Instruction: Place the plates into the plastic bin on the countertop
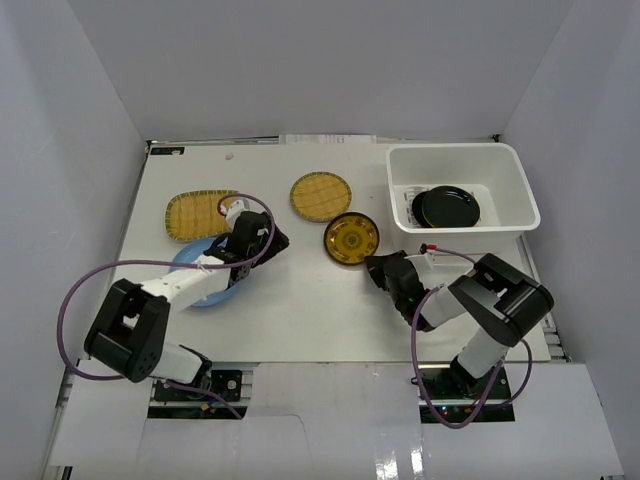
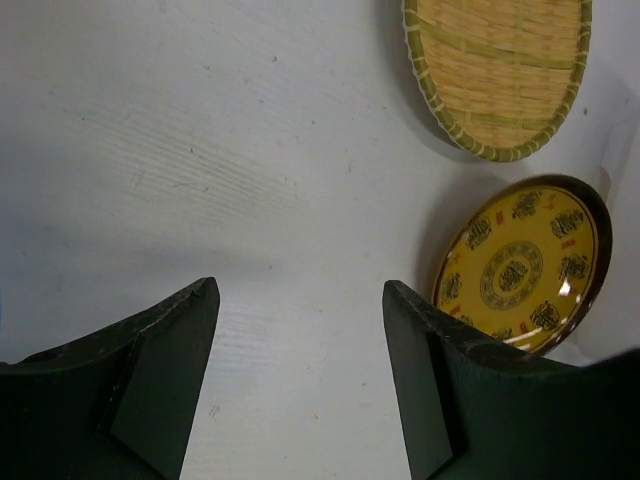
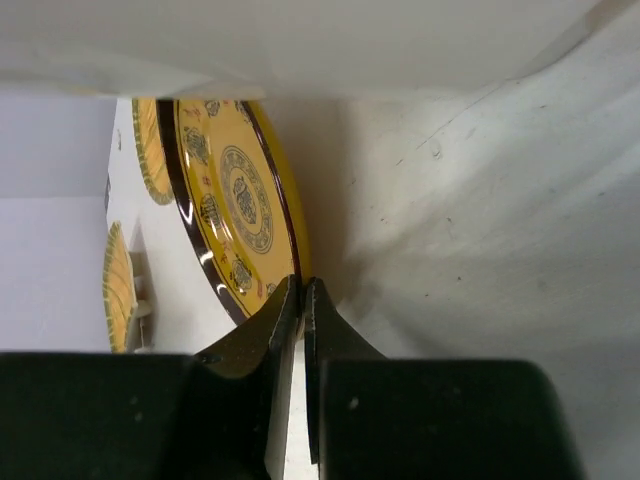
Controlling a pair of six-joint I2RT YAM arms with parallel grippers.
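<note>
Only glossy black plates (image 1: 450, 207) lie in the white plastic bin (image 1: 520, 190). A gold-patterned brown plate (image 1: 351, 239), a round woven bamboo plate (image 1: 321, 196), a squarish woven bamboo plate (image 1: 193, 215) and a light blue plate (image 1: 212, 296) are still out on the white worktop (image 1: 300, 320). The right end effector (image 3: 301, 290) is closed at the gold-patterned rim, and the left end effector (image 2: 300, 300) gapes wide.

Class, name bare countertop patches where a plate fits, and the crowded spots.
Bare: countertop near edge, between left arm and right arm; far edge behind the round bamboo plate. Crowded: around the gold-patterned plate, at the right tool.
</note>
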